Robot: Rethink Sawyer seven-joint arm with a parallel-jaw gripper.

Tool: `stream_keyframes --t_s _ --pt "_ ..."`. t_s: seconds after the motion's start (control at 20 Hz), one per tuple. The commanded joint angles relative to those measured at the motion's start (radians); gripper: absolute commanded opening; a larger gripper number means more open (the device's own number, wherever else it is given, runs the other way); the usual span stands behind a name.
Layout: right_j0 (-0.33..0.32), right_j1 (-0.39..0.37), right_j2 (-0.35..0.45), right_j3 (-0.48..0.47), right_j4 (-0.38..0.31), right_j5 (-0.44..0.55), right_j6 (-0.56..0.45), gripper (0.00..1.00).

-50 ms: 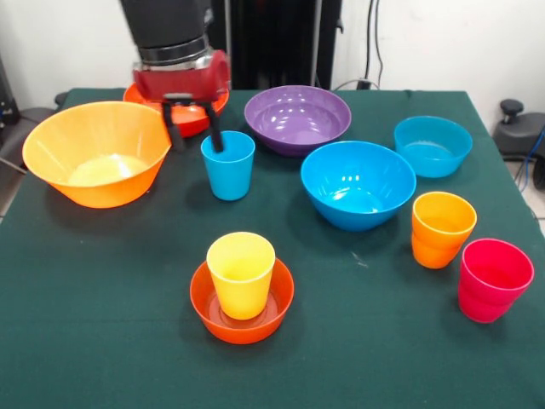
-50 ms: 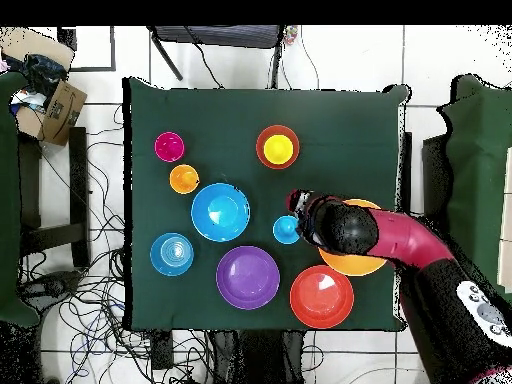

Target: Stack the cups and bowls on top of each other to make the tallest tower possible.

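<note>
My gripper (image 1: 195,134) is open and hangs low over the table at the back left. One finger (image 1: 215,136) is at the left rim of the blue cup (image 1: 228,166); the other finger stands outside the cup. Nothing is held. The yellow cup (image 1: 241,274) stands inside the small red-orange bowl (image 1: 243,322) at the front. The orange cup (image 1: 441,228) and pinkish-red cup (image 1: 494,279) stand at the right. The large light orange bowl (image 1: 95,153), purple bowl (image 1: 298,118), large blue bowl (image 1: 358,183) and small teal bowl (image 1: 433,145) sit apart. A red-orange bowl (image 1: 192,119) is partly hidden behind the gripper.
In the overhead view the arm (image 2: 400,250) covers most of the light orange bowl (image 2: 350,265), and the blue cup (image 2: 286,229) sits just beside the wrist. The green cloth (image 1: 102,341) ends at table edges on all sides.
</note>
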Motion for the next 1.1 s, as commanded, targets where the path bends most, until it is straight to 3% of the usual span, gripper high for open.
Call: stream_keyframes --t_s 0.05,0.25,0.7,1.1 --pt "0.034 0.023 0.204 0.12 -0.132 0.055 -0.264 1.0" --pt "0.056 0.028 0.241 0.152 -0.153 0.057 -0.238 1.0" --pt "0.119 -0.107 0.286 0.23 -0.188 0.006 -0.129 1.0" --pt "0.177 -0.22 0.216 0.26 -0.224 -0.047 -0.022 1.0"
